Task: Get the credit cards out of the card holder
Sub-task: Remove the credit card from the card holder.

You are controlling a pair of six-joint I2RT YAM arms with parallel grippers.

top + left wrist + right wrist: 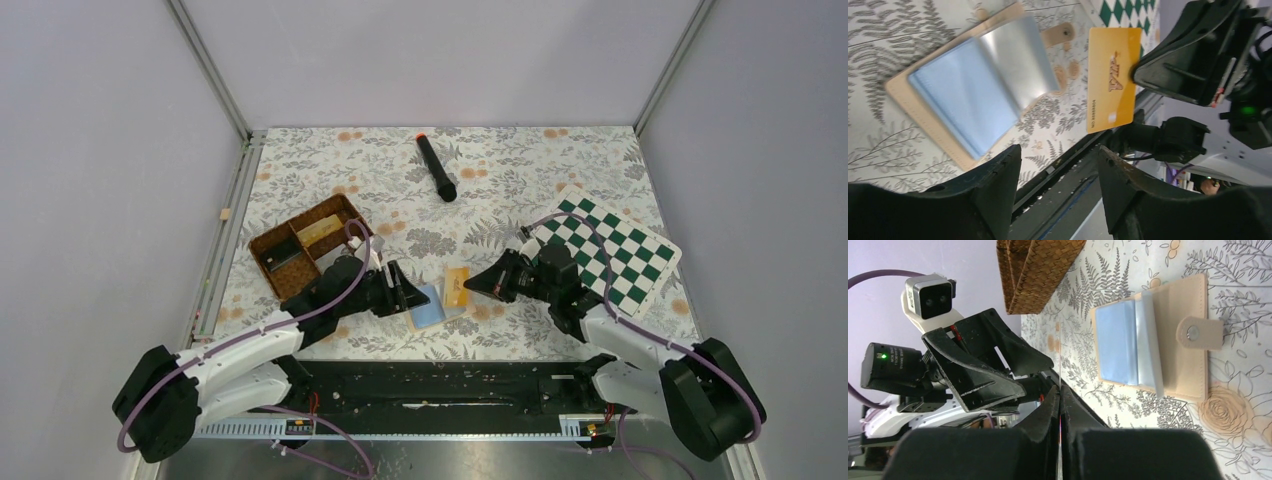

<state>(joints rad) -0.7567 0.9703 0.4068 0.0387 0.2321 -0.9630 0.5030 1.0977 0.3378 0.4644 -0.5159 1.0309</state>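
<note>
The tan card holder [428, 306] lies open on the floral cloth, between the two grippers. A light blue card [965, 107] sits in it under clear sleeves, and also shows in the right wrist view [1115, 342]. My right gripper [478, 285] is shut on one edge of the yellow-gold card [1112, 75], just right of the holder. That card appears edge-on in the right wrist view [1059, 347], between the closed fingers [1050, 405]. My left gripper [1058, 165] is open and empty at the holder's left edge.
A brown woven partitioned basket [300, 245] stands left of the left gripper. A green-white chequered board [612, 250] lies behind the right arm. A black cylinder with an orange tip [436, 168] lies at the back middle.
</note>
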